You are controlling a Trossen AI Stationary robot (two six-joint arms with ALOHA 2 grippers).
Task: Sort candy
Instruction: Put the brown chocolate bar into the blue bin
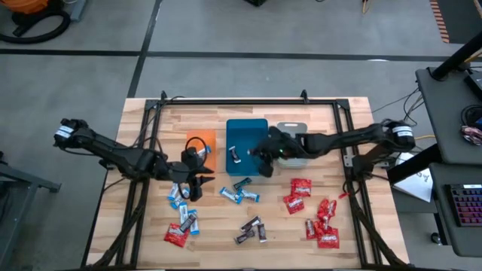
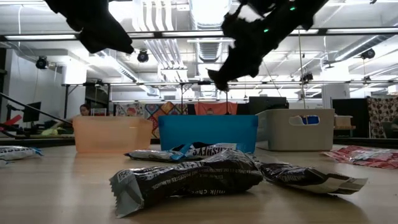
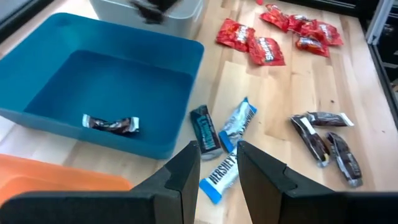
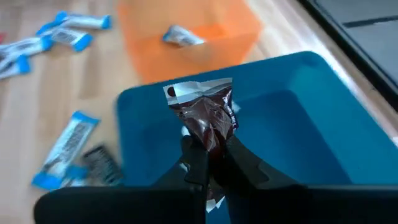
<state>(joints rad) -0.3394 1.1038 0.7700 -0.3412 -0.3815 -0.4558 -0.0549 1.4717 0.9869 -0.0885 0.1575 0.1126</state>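
Wood table (image 1: 354, 120) | right tool (image 4: 211, 163) pinching dark candy (image 4: 208, 118) over teal tray (image 4: 323, 149) | left tool (image 3: 217, 155) narrowly parted.

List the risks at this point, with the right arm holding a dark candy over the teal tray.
1. The right hand pinches the dark candy around its middle; it could slip before it is released.
2. It hangs over the inside of the teal tray, so an early drop would most likely still land there.
3. The left hand, open above blue-and-white candies touching a dark one, might grab two kinds.
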